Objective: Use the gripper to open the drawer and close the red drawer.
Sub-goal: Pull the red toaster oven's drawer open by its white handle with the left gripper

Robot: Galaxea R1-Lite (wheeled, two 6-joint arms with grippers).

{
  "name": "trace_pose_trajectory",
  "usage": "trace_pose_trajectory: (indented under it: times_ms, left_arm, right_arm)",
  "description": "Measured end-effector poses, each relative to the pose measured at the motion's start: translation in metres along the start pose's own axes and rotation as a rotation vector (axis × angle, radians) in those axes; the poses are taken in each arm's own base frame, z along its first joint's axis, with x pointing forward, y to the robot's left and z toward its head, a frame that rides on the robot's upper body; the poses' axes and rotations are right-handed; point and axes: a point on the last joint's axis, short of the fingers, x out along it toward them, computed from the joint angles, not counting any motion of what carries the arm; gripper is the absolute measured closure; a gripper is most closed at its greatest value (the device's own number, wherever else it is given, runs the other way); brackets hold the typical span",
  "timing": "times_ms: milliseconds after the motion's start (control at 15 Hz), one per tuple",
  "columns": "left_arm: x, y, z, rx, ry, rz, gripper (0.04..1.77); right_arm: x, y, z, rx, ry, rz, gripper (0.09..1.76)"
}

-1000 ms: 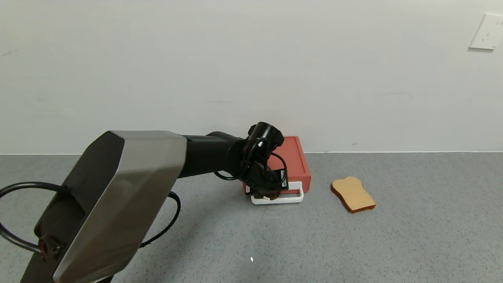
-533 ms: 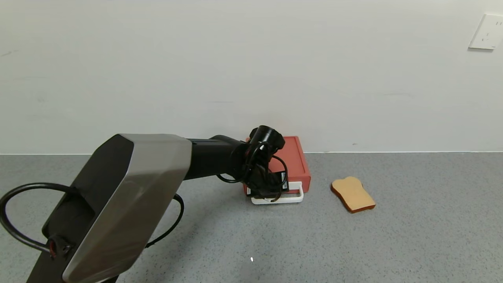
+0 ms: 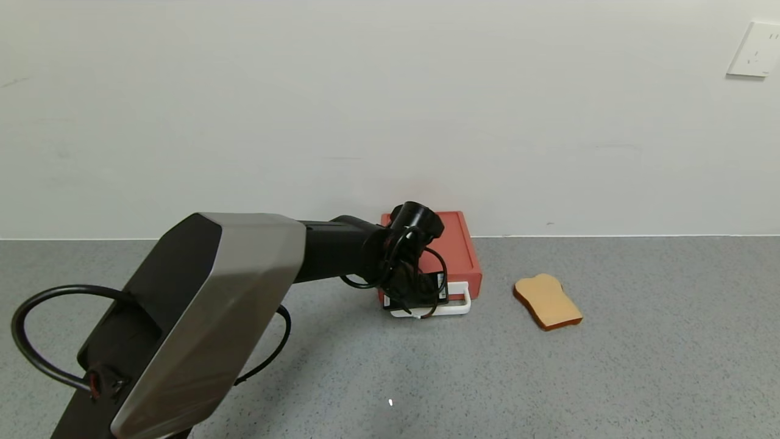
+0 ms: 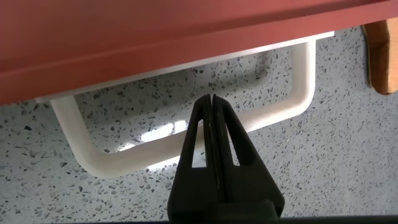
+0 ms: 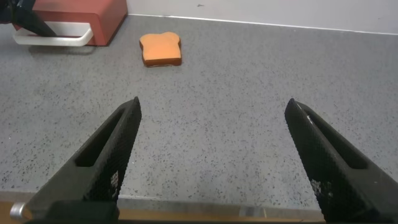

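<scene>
- I've got the grey speckled counter filling the lower part of the head view, running back to a white wall with a socket plate high on the right.
- My left arm reaches across from the near left toward the middle, its silver-grey shell big in the foreground and a black cable looping off it.
- The drawer sits at the back of the counter against the wall, red box, tray looking pushed in, with the white handle sticking out toward me.
- The left gripper is right at that handle. In the left wrist view its two black fingers are pressed together, nothing between them, and the tip sits inside the handle's loop, over the front bar and pointing at the red face.
- I can't tell whether the tip actually touches the bar or the drawer front.
- Toast lies flat on the counter to the right of the drawer, apart from it; its edge also peeks into the left wrist view.
- The right gripper hangs low over the near counter, well away from the drawer, with its fingers spread wide and holding nothing. From there I can see the drawer and toast off in the distance.
</scene>
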Motion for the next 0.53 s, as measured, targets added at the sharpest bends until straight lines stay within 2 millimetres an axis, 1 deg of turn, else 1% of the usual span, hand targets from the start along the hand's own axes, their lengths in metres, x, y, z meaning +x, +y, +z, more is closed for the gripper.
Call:
trace_pose_trajectory:
  times_ms: [533]
  left_arm:
    - [0.0020,-0.0021,-0.0043,0.005,0.019,0.006,1.70]
  right_arm:
    - [0.0000,0.0000,0.0000,0.000,0.000,-0.001,0.15]
